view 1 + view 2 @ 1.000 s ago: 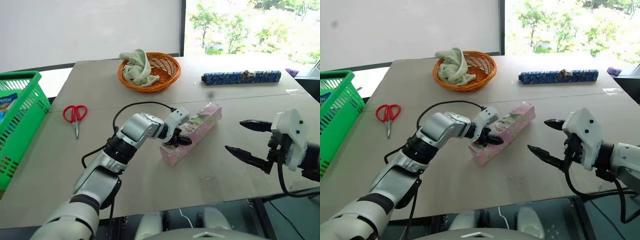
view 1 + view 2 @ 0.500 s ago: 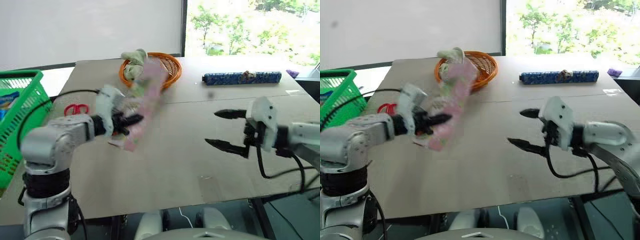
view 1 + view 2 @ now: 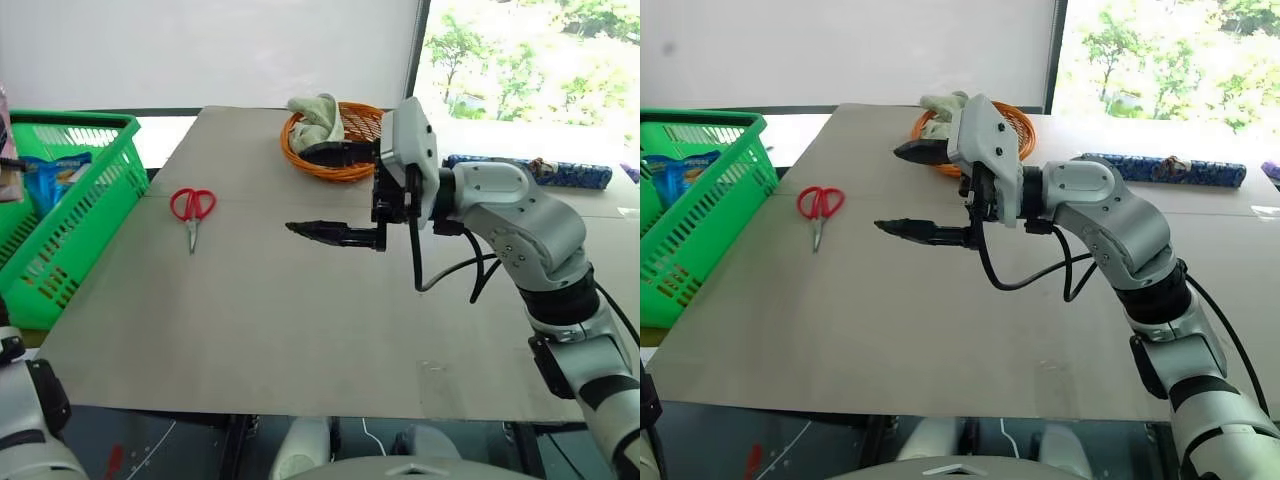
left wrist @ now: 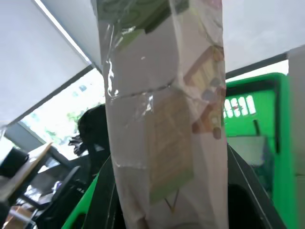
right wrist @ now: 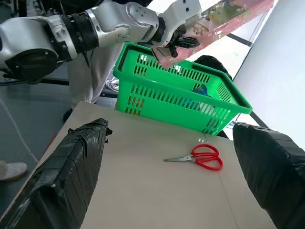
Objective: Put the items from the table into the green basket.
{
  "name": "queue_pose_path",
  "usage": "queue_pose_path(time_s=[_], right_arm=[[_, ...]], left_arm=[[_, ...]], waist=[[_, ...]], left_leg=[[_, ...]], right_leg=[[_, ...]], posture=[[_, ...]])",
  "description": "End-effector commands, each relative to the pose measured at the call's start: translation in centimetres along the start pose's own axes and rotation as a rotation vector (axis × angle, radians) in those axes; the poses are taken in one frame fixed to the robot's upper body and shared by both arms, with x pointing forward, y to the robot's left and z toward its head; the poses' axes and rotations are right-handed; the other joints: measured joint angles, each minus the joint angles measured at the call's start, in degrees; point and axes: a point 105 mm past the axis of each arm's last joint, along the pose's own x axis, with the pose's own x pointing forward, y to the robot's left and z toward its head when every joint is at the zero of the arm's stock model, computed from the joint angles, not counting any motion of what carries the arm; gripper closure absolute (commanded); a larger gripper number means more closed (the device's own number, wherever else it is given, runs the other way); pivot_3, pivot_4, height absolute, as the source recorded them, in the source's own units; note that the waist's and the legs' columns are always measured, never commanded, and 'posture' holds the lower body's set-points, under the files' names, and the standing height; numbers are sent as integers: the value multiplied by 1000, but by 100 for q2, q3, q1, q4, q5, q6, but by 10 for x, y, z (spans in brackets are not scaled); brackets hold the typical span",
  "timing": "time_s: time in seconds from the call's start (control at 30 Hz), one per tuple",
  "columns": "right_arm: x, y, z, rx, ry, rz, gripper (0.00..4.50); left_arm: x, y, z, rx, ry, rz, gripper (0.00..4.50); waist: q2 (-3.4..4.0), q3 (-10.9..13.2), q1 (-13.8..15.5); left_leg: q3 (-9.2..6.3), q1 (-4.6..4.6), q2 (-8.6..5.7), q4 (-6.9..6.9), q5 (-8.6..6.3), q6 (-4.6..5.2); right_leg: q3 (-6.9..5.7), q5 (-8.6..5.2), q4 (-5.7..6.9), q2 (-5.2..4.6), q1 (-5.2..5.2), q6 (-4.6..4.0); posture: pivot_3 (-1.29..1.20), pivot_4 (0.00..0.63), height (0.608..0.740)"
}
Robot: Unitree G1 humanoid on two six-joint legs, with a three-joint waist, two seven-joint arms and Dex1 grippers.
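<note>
My left gripper [image 5: 178,40] is shut on the near end of the long pink printed box [image 5: 228,16], holding it in the air above the green basket [image 5: 190,95]. In the left wrist view the box [image 4: 162,109] rises between the fingers, with the basket's green wall [image 4: 281,143] behind it. The red-handled scissors [image 3: 192,208] lie flat on the table [image 3: 300,330], a short way right of the basket [image 3: 60,220]. My right gripper [image 3: 318,192] hangs open and empty over the table's middle, pointing left toward the scissors.
A blue packet [image 3: 55,175] lies inside the green basket. At the table's back stands a round orange wicker basket [image 3: 345,150] with a pale cloth in it. A long blue patterned bar [image 3: 530,172] lies at the back right.
My left arm lifted the pink box off the table and swung it left and up to the green basket. The right gripper moved left over the table's middle. The camera turned left.
</note>
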Motion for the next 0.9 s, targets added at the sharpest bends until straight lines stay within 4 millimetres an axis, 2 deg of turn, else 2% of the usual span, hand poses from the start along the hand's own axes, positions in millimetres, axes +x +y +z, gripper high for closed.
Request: queue_pose_path(time_s=[0.03,0.17,0.2,0.23,0.27,0.33,0.4,0.47,0.53,0.6,0.63,0.67,0.73,0.9], right_arm=[[-5,3,5,-32,-5,-1,0],[-14,3,2,-18,21,-30,0],[-16,2,2,-15,25,-40,0],[-20,1,-1,-10,38,-61,0],[-26,0,-5,-5,57,-92,0],[-35,-4,-12,5,92,-150,0],[-49,-11,-20,14,136,-245,0],[-65,-18,-27,22,181,-347,0],[-80,-23,-36,29,228,-435,0],[-106,-21,-50,58,300,-526,0],[-125,-17,-60,73,358,-583,0],[-137,-13,-66,80,397,-618,0],[-167,-1,-80,114,480,-692,0],[-201,22,-89,162,555,-755,0]], left_arm=[[5,28,-6,66,-15,118,1815],[9,34,5,16,-78,182,62],[9,31,13,-9,-119,172,62],[10,20,28,-57,-192,128,62],[9,4,45,-116,-280,61,62],[3,-25,67,-181,-380,-34,62],[-10,-71,81,-318,-427,-208,62],[-34,-118,90,-457,-431,-436,62],[-61,-156,95,-579,-410,-626,62],[-103,-207,89,-568,-359,-849,62],[-124,-227,80,-570,-319,-946,62],[-138,-237,75,-576,-289,-999,62],[-160,-244,53,-571,-212,-1068,62],[-178,-231,18,-544,-90,-1066,62]], waist=[[-30,-20,-9],[-80,-47,-48],[-91,-54,-59],[-97,-59,-76],[-97,-62,-123],[-100,-69,-113],[-94,-71,-124],[-91,-69,-201],[-89,-67,-306],[-82,-66,-453],[-64,-58,-528],[-62,-57,-533],[-29,-49,-613],[65,4,-694]], left_leg=[[0,2,1,-1,0,-1],[-4,2,2,2,1,-3],[-6,1,3,3,1,-3],[-7,1,3,3,1,-3],[-7,1,3,3,1,-3],[-7,2,-1,3,1,-3],[-8,1,-3,4,1,-2],[-6,4,-4,6,1,-1],[-6,4,-4,6,11,16],[-6,2,-2,7,17,26],[-5,6,-1,4,17,26],[0,10,-1,1,15,30],[3,12,2,-5,15,31],[8,32,18,-14,15,32]], right_leg=[[-3,0,0,2,-1,0],[-6,0,14,-1,-2,0],[-4,0,14,-3,-2,0],[-1,0,14,-7,-1,-1],[3,0,14,-11,-1,0],[-1,1,18,-28,1,0],[-4,1,16,-35,3,0],[-1,1,16,-41,8,0],[3,1,18,-39,9,0],[4,1,19,-33,8,0],[7,1,14,-34,15,0],[9,0,3,-31,20,0],[13,0,1,-26,20,0],[21,-4,6,-8,27,-6]], posture=[[84,0,740],[75,0,740],[71,0,740],[71,0,740],[69,0,740],[53,0,740],[38,9,740],[22,14,740],[1,22,740],[-23,27,740],[-47,32,740],[-57,33,740],[-90,40,740],[-100,49,740]])
